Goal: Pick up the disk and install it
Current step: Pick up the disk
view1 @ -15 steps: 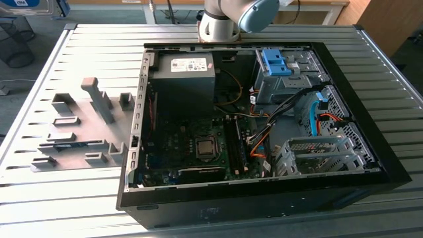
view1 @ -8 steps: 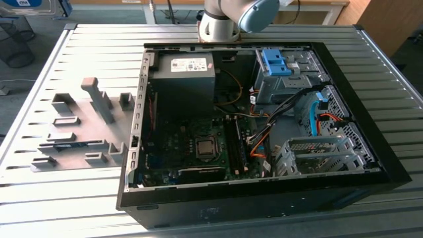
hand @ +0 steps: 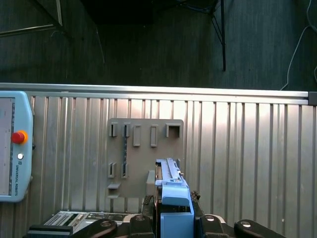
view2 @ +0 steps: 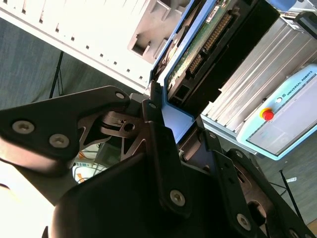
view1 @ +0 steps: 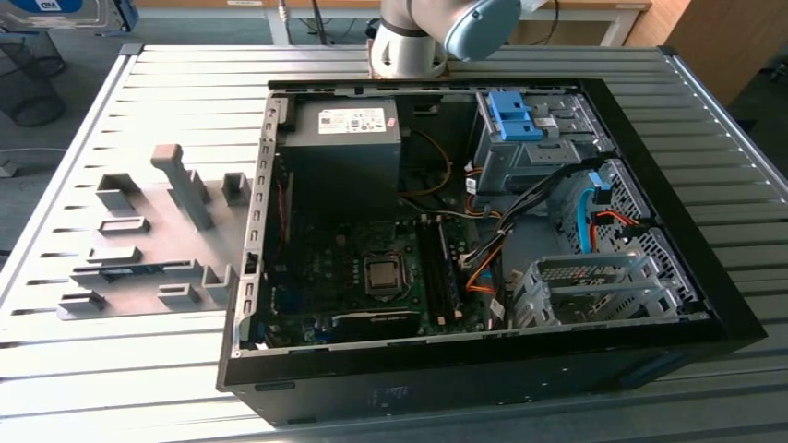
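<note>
Disk (hand: 171, 171) pinched edge-on by its blue caddy (hand: 176, 198) between gripper (view2: 176, 121) fingers (view2: 161, 148), over grey fixture plate (hand: 143, 148), probably sparing the circuit board (view2: 210, 37).

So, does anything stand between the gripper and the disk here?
Nothing visible does. In the second wrist view the gripper is closed on the flat hard drive in a bright blue plastic caddy, with one of its dark metal fingers on each side of the frame.
</note>
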Robot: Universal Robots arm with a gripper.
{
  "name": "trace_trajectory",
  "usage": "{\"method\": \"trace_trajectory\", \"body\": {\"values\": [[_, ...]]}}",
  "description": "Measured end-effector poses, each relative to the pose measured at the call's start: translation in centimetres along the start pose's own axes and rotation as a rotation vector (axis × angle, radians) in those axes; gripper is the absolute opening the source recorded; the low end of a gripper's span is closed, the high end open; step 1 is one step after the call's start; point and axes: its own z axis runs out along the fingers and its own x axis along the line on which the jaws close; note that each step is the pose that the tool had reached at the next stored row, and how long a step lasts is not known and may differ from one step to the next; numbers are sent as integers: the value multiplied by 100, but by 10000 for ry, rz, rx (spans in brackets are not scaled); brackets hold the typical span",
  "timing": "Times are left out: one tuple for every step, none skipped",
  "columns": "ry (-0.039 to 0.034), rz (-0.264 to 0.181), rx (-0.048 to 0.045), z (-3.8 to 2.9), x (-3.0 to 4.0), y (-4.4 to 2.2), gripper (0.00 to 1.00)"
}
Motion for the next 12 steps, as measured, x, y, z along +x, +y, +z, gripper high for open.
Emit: {"method": "trace_trajectory", "body": {"values": [[0,-1,0,0,0,-7,37],[0,-1,0,0,0,-16,37],[0,0,0,0,0,-26,37],[0,0,0,0,1,-38,37],[0,0,1,0,1,-48,37],[0,0,1,0,1,-58,37],[0,0,0,-1,1,-67,37],[0,0,0,-1,1,-77,37],[0,0,1,-1,2,-85,37],[0,0,0,-1,2,-94,37],[0,0,0,-1,2,-102,37],[0,0,0,-1,2,-110,37]]}}
